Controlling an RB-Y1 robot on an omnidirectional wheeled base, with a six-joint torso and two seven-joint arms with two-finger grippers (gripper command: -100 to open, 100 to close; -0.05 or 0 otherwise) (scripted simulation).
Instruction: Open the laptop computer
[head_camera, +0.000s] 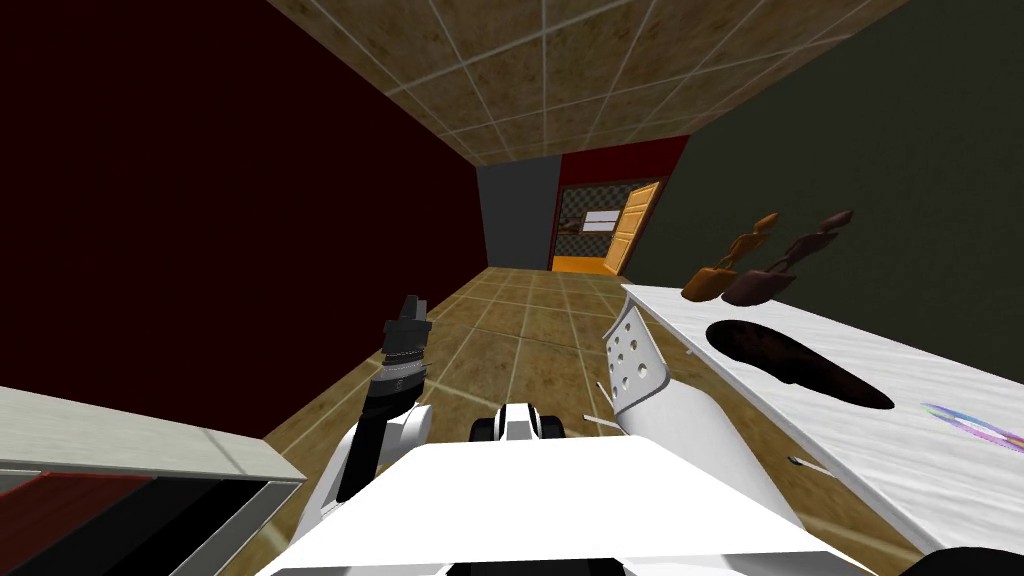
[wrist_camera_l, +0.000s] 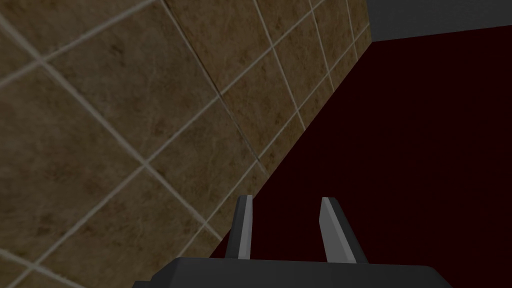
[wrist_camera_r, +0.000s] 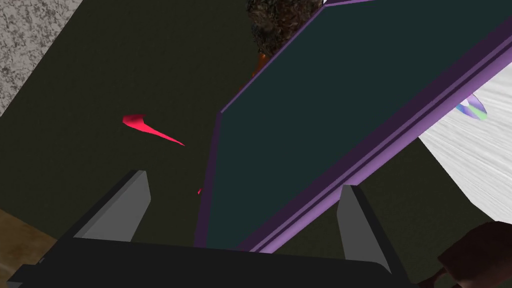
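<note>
far left, a pale shelf unit (head_camera: 130, 440) sits low against a dark red wall (head_camera: 200, 200). next to it the left gripper (wrist_camera_l: 285, 198) is raised over the brown tiled floor (head_camera: 500, 340), pointing along the foot of that wall; its fingers (wrist_camera_l: 243, 225) stand a little apart with nothing between them.

right of centre there is a white chair (head_camera: 633, 362), its back pierced with round holes, drawn up against the edge of a long white worktop (head_camera: 940, 385). at the worktop's far end stand two brown figurines, an orange-brown one (head_camera: 722, 268) and a darker one (head_camera: 790, 262), side by side. nearer along it lies a dark oval patch (head_camera: 790, 362), and nearer again a small rainbow-sheened disc (head_camera: 975, 425).

farthest right, the right gripper (wrist_camera_r: 245, 182) is at the laptop (wrist_camera_r: 320, 115), a dark teal slab with purple edges, seen tilted across the hand. the slab runs up from between the fingers (wrist_camera_r: 127, 207), which are spread wide; its purple edge passes close by one finger, and i cannot tell whether they touch. the white worktop and the disc show just beyond that edge.
</note>
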